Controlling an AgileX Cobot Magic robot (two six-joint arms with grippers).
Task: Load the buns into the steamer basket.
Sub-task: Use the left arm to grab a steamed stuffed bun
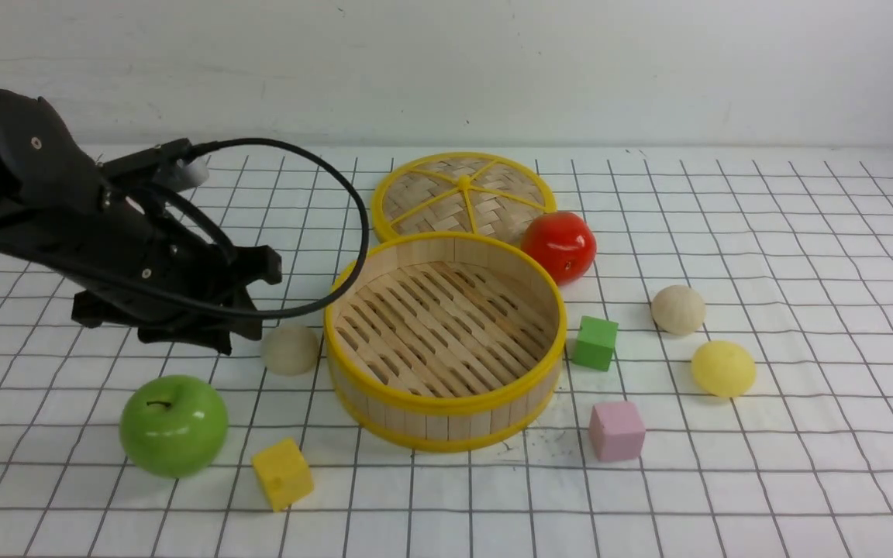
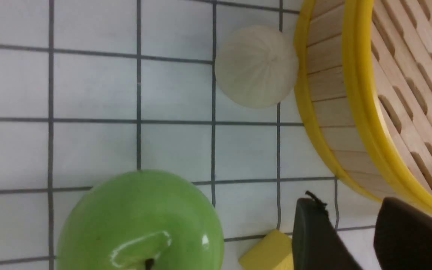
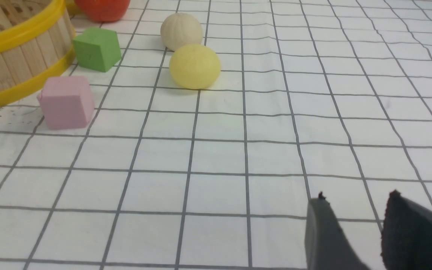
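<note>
steamer basket (image 1: 446,425): upright | beige bun (image 1: 290,349): beside its left wall | second beige bun (image 1: 677,309), yellow bun (image 1: 722,368): right

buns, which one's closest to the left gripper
The beige bun just left of the steamer basket, by the left gripper; the other beige bun and yellow bun lie right of it.
</note>
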